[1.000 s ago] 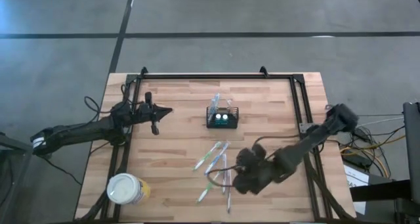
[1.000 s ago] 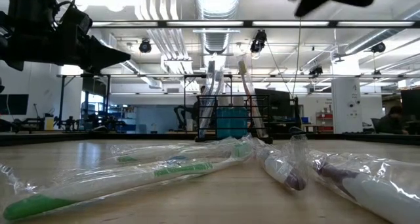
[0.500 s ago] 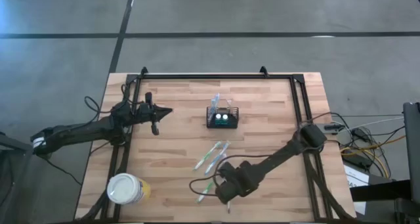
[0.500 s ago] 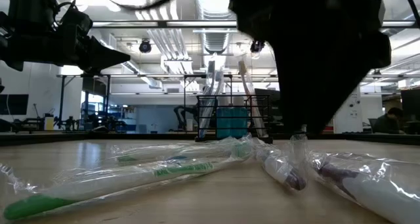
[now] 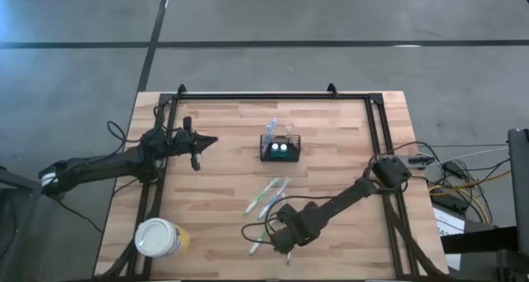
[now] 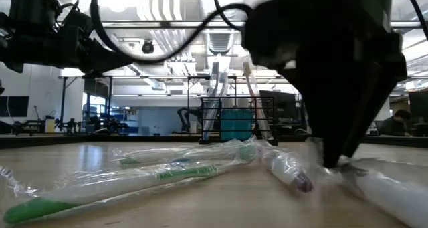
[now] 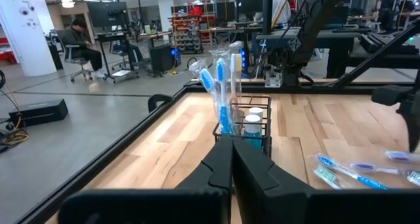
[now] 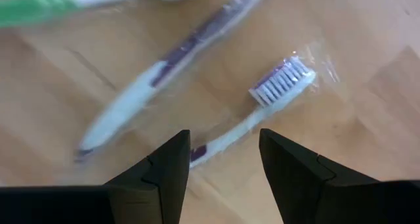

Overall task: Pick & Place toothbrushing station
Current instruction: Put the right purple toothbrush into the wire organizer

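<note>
- The right gripper [image 8: 220, 161] is down low over the wrapped toothbrushes near the front of the table [image 5: 223, 162]. Its two fingers [image 8: 161, 168] stand wide apart with nothing between them yet.
- I think they are spread like that so they can drop on both sides of the purple toothbrush [image 8: 259, 112], which lies just past the tips in its clear wrapper.
- A second purple-handled brush [image 8: 141, 92] lies beside it, and a green one [image 8: 39, 7] is cut off at the edge, so I can't see all of it.
- The toothbrushing station [image 5: 280, 147] sits in the middle of the table, well apart from that gripper. A few brushes already stand up in it, which is likely where the loose ones should go.
- The left gripper [image 7: 231, 159] waits off to the left side, up above the table, pointing at the station. Its fingers are pressed together and hold nothing.
- A yellow tub [image 5: 159, 237] with a white lid sits at the front left corner.
- From table height, the right arm is a big dark shape that hides what its fingertips are touching.
- The wrappers are shiny and crinkled, so it is hard to tell where one brush ends.
</note>
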Action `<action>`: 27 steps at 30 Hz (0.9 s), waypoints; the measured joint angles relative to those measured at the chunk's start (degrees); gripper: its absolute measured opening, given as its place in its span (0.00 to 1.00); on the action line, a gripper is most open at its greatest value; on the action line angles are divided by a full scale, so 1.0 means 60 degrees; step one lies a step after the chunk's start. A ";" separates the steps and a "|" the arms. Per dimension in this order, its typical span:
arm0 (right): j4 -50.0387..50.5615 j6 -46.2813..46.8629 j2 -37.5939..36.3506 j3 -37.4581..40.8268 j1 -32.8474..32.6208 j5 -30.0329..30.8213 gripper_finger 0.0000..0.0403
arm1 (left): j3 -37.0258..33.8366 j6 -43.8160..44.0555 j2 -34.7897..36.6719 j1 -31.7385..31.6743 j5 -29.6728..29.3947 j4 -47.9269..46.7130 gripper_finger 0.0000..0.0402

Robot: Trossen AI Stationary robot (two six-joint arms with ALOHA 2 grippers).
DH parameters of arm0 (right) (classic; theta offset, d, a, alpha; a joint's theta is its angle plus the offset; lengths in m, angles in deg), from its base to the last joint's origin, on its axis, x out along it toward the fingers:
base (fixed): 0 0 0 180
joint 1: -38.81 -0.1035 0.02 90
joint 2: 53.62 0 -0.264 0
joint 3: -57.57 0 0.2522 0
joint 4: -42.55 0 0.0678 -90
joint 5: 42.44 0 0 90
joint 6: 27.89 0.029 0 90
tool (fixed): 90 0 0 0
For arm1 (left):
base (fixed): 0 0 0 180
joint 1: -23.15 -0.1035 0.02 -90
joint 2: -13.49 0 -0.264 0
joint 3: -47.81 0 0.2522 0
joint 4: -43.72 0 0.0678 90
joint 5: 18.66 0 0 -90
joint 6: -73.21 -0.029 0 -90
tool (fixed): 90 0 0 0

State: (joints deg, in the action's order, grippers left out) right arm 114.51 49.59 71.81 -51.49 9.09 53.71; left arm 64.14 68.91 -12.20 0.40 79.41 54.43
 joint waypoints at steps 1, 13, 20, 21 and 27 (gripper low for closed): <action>0.0046 -0.0049 0.0000 0.0065 0.0000 -0.0007 0.43 | 0.0000 0.0000 0.0000 0.0001 -0.0001 -0.0017 0.02; -0.0176 -0.1479 -0.0069 0.0628 0.0007 -0.0073 0.38 | 0.0000 0.0011 -0.0004 -0.0003 -0.0003 -0.0172 0.02; -0.0191 -0.2839 -0.0055 0.0639 0.0017 -0.0087 0.19 | 0.0000 0.0011 -0.0004 -0.0003 -0.0003 -0.0172 0.02; -0.0191 -0.2933 -0.0055 0.0639 0.0018 -0.0091 0.16 | 0.0000 0.0011 -0.0004 0.0000 -0.0003 -0.0172 0.02; -0.0149 -0.3159 -0.0062 0.0652 0.0015 0.0104 0.04 | 0.0000 0.0007 -0.0004 -0.0002 -0.0003 -0.0172 0.02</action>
State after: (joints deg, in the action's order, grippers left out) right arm 113.62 30.64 71.44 -47.58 9.18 54.34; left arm 64.14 68.96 -12.23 0.39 79.39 53.40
